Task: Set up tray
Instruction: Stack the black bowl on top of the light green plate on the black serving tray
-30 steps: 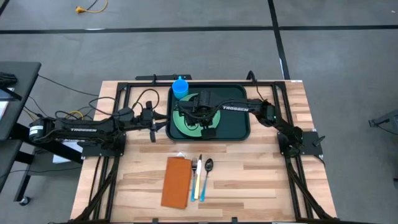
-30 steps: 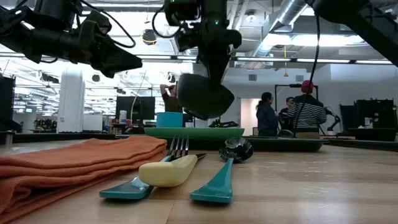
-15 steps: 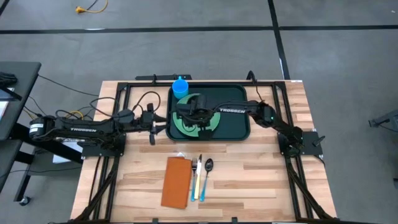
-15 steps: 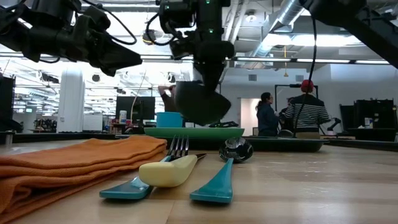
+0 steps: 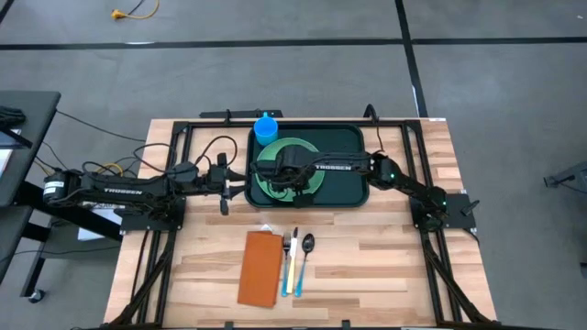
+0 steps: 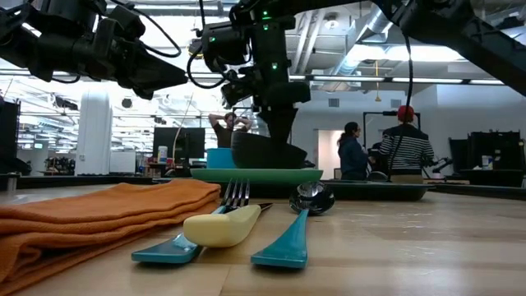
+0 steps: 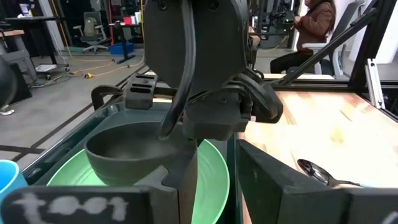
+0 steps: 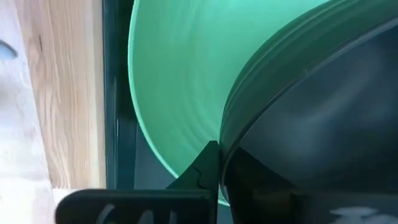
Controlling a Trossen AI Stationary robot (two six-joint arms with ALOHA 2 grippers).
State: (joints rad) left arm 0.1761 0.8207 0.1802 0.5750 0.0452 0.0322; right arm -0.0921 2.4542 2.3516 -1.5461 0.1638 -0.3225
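While my right gripper (image 5: 286,174) pinches the dark round bowl's (image 7: 134,152) rim over the light-green round plate (image 5: 298,151), left gripper (image 5: 223,178) waits half-open beside the dark green rectangular plastic tray (image 5: 348,174).

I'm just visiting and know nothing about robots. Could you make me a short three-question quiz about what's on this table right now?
1. True or false: the right gripper is shut on the rim of the dark bowl.
2. What stands in the tray beside the light-green plate?
A. an orange napkin
B. a blue cup
C. a spoon
3. Fill in: the fork, yellow knife and spoon lie on the bare wood next to the folded orange ____.

Key:
1. True; the bowl is low over the plate.
2. B, the blue cup, at the tray's far left corner.
3. Napkin. The left gripper waits left of the tray.
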